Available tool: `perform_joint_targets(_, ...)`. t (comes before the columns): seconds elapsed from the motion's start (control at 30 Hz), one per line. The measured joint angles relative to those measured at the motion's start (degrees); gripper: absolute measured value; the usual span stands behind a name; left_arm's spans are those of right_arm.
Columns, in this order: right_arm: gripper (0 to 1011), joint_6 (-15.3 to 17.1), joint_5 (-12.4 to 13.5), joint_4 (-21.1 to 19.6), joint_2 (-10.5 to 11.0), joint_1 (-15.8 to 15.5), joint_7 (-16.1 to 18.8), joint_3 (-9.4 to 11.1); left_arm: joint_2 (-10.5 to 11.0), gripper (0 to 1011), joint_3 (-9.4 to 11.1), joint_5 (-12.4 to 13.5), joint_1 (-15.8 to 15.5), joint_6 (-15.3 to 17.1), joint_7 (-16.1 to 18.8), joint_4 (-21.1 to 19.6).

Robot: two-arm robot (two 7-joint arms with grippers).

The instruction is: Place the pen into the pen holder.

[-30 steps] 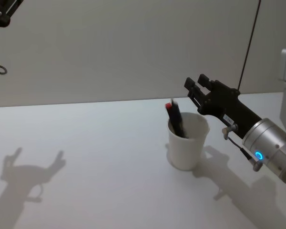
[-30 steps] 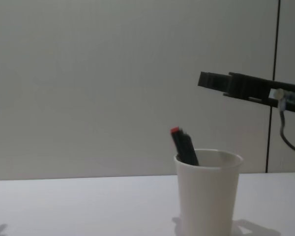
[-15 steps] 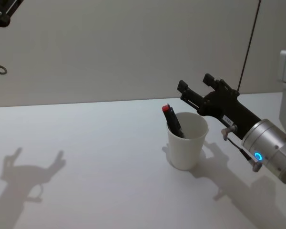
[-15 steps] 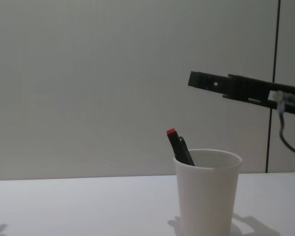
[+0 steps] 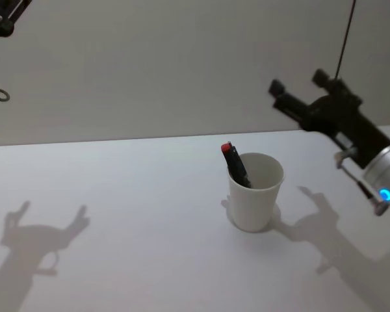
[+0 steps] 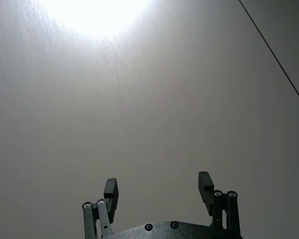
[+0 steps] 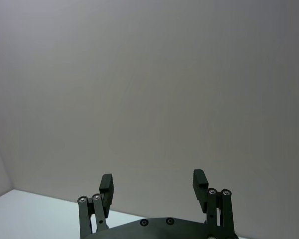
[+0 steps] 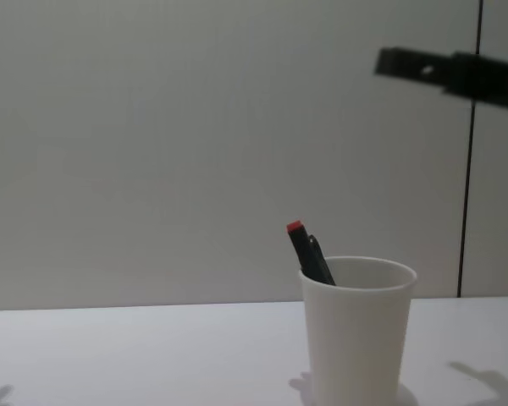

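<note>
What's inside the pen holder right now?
A black pen with a red cap leans on the left rim of the pen holder, top end sticking out. Its lower part is hidden by the wall.

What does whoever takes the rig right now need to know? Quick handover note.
Right gripper: open, holding nothing, raised above and to the right of the pen holder.
Left gripper: open, parked high at the left.
Pen: inside the pen holder, leaning on the left rim, red end sticking out. The holder stands upright on the table.
Done: pen placed.
Left: probably just park the right arm.
</note>
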Motion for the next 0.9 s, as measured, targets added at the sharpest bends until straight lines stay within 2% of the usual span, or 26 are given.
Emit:
perform_joint_targets(0.17,1002,-1.05,0.78,-2.32,2.82,-1.37,-2.47,1.76,0.0,1001,0.0,0.0,0.0,0.0,0.0,0.0)
perform_joint_targets(0.33,1002,-2.39,2.05,-5.12,7.04,-3.68,-5.88,4.19,-0.02,1001,0.05,0.0,0.0,0.0,0.0,0.01)
perform_joint_targets(0.37,1001,-2.84,2.45,-5.96,8.54,-4.58,-6.87,5.08,-0.06,1001,0.19,0.01,-0.04,0.04,0.0,0.09)
perform_joint_targets(0.5,1001,-4.1,3.61,-7.83,12.02,-6.76,-9.39,7.14,-0.37,1001,1.19,0.09,-0.4,0.59,-0.06,0.91)
perform_joint_targets(0.6,1002,-4.22,3.72,-7.93,12.07,-6.86,-9.58,7.22,-0.68,1001,2.27,0.22,-0.79,1.15,-0.18,1.76)
perform_joint_targets(0.77,1001,-4.17,3.07,-7.54,11.51,-6.9,-9.28,7.25,-1.75,1001,5.76,0.59,-1.97,3.21,-0.52,4.57)
perform_joint_targets(0.9,1001,-3.98,1.12,-6.38,10.01,-7.18,-8.36,7.4,-2.67,1001,8.68,0.92,-2.99,4.92,-0.85,6.91)
